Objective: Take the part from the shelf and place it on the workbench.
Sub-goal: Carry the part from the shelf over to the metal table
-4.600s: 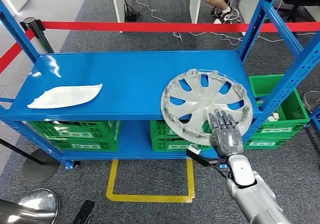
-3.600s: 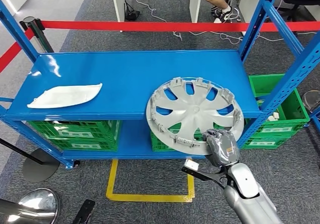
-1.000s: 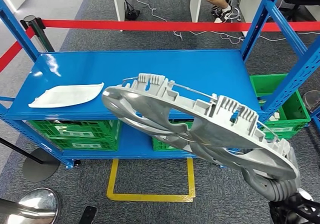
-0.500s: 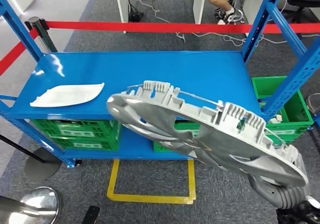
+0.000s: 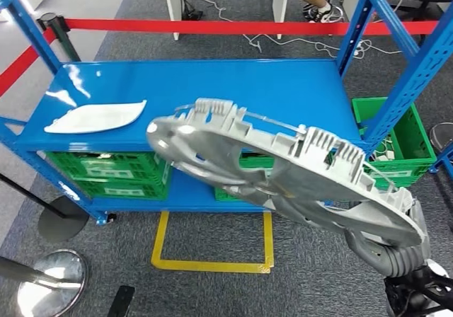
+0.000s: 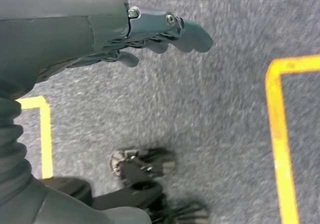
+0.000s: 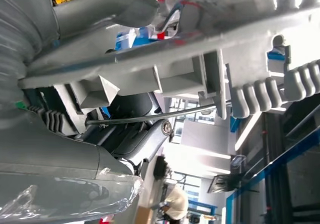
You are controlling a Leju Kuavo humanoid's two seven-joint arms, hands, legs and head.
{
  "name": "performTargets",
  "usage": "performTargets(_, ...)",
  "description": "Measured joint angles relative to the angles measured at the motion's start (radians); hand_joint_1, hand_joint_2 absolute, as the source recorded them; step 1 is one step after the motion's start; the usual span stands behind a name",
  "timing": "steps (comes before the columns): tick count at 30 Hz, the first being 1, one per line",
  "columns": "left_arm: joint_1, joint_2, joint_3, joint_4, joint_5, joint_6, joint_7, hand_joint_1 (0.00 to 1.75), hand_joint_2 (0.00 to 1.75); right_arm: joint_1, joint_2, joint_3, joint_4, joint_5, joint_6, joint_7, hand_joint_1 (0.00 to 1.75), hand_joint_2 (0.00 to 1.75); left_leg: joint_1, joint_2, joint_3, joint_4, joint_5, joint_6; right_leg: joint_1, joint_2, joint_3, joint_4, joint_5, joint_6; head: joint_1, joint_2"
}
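1. Hubcap (image 5: 277, 172): the silver wheel cover is off the shelf (image 5: 214, 94), held in the air in front of the shelf's front edge and tilted, its ribbed inner side facing up. Its far rim hangs over the front of the blue shelf board, and its near rim dips toward the right hand (image 5: 393, 257).
2. The blue metal shelf is the landmark: a flat blue board on blue posts, with a red barrier tape (image 5: 224, 27) stretched behind it.
3. Green crates (image 5: 112, 175) sit under the shelf board, and another green crate (image 5: 408, 143) stands just right of the shelf's right post.
4. A white curved trim piece (image 5: 96, 117) lies flat on the left part of the shelf board, well apart from the hubcap.
5. A yellow square (image 5: 214, 243) is taped on the grey carpet in front of the shelf.
6. The right hand grasps the hubcap by its near rim, below and in front of the shelf's right end; in the right wrist view its fingers (image 7: 143, 139) curl in under the rim.
7. The left hand (image 6: 151, 34) hangs over the carpet holding nothing, its fingers stretched out.
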Motion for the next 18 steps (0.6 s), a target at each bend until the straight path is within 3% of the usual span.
performTargets(2, -0.001, 0.003, 0.006, 0.0, 0.0, 0.006, 0.005, 0.0, 1.75, -0.001, 0.0, 0.005, 0.003, -0.001, -0.01, -0.008, 1.75, 1.75, -0.001, 0.001, -0.008, -0.009, 0.013, 0.007, -0.002, -0.002, -0.001, -0.009, 0.016, 0.013, -0.003, 0.0)
performTargets(3, -0.002, 0.006, 0.008, 0.0, 0.001, 0.009, 0.007, 0.0, 1.75, 0.0, 0.0, 0.008, 0.004, -0.001, -0.015, -0.013, 1.75, 1.75, 0.0, 0.002, -0.015, -0.011, 0.023, 0.013, -0.003, -0.003, -0.007, -0.006, 0.01, 0.018, -0.004, 0.0)
performTargets(5, -0.004, 0.01, 0.01, 0.0, 0.002, 0.015, 0.009, 0.0, 1.75, 0.001, 0.0, 0.011, 0.007, 0.002, -0.026, -0.023, 1.75, 1.75, 0.003, 0.006, -0.033, -0.016, 0.045, 0.025, -0.004, -0.003, -0.032, 0.051, -0.055, 0.026, -0.002, 0.0)
performTargets(7, -0.007, 0.013, 0.011, 0.0, 0.002, 0.017, 0.01, 0.0, 1.75, 0.002, 0.0, 0.014, 0.012, 0.007, -0.034, -0.029, 1.75, 1.75, 0.001, 0.007, -0.057, -0.015, 0.066, 0.031, -0.003, -0.003, -0.066, 0.181, -0.152, 0.031, 0.0, 0.0)
performTargets(8, -0.008, 0.014, 0.011, 0.0, 0.002, 0.017, 0.01, 0.0, 1.75, 0.003, 0.0, 0.015, 0.015, 0.009, -0.037, -0.03, 1.75, 1.75, 0.0, 0.008, -0.07, -0.014, 0.076, 0.031, -0.003, -0.003, -0.073, 0.24, -0.178, 0.033, 0.0, 0.0)
performTargets(9, -0.008, 0.014, 0.011, 0.0, 0.002, 0.017, 0.01, 0.0, 1.75, 0.004, 0.0, 0.016, 0.018, 0.01, -0.038, -0.031, 1.75, 1.75, -0.001, 0.008, -0.084, -0.014, 0.086, 0.031, -0.002, -0.003, -0.069, 0.273, -0.182, 0.033, 0.0, 0.0)
performTargets(10, -0.008, 0.014, 0.011, 0.0, 0.002, 0.017, 0.01, 0.0, 1.75, 0.004, -0.001, 0.018, 0.02, 0.011, -0.039, -0.031, 1.75, 1.75, -0.002, 0.008, -0.097, -0.013, 0.096, 0.03, -0.002, -0.003, -0.045, 0.269, -0.166, 0.032, 0.0, 0.0)
performTargets(11, -0.008, 0.014, 0.011, 0.0, 0.002, 0.017, 0.01, 0.0, 1.75, 0.004, -0.001, 0.019, 0.022, 0.012, -0.039, -0.031, 1.75, 1.75, -0.002, 0.008, -0.109, -0.012, 0.106, 0.028, -0.002, -0.003, -0.001, 0.226, -0.141, 0.03, 0.0, 0.0)
performTargets(12, -0.008, 0.014, 0.011, 0.0, 0.002, 0.017, 0.01, 0.0, 1.75, 0.004, -0.001, 0.02, 0.023, 0.012, -0.039, -0.032, 1.75, 1.75, -0.003, 0.008, -0.118, -0.01, 0.114, 0.025, -0.002, -0.004, 0.054, 0.158, -0.126, 0.028, 0.0, 0.0)
performTargets(14, -0.009, 0.015, 0.011, 0.0, 0.004, 0.016, 0.008, 0.0, 1.75, 0.002, -0.001, 0.022, 0.024, 0.012, -0.04, -0.033, 1.75, 1.75, -0.005, 0.007, -0.131, -0.006, 0.129, 0.017, 0.001, -0.004, 0.155, 0.017, -0.131, 0.023, -0.002, 0.0)
performTargets(16, -0.01, 0.015, 0.012, 0.0, 0.008, 0.012, 0.002, 0.0, 1.75, 0.001, -0.002, 0.024, 0.024, 0.012, -0.043, -0.035, 1.75, 1.75, -0.005, 0.007, -0.134, -0.005, 0.144, 0.005, 0.007, -0.003, 0.182, -0.034, -0.146, 0.013, 0.0, 0.0)
performTargets(18, -0.01, 0.017, 0.013, 0.0, 0.013, 0.008, -0.01, 0.0, 1.75, 0.002, -0.003, 0.024, 0.024, 0.011, -0.046, -0.035, 1.75, 1.75, -0.002, 0.006, -0.139, -0.004, 0.146, -0.007, 0.006, -0.004, 0.165, -0.033, -0.132, -0.005, 0.001, 0.0)
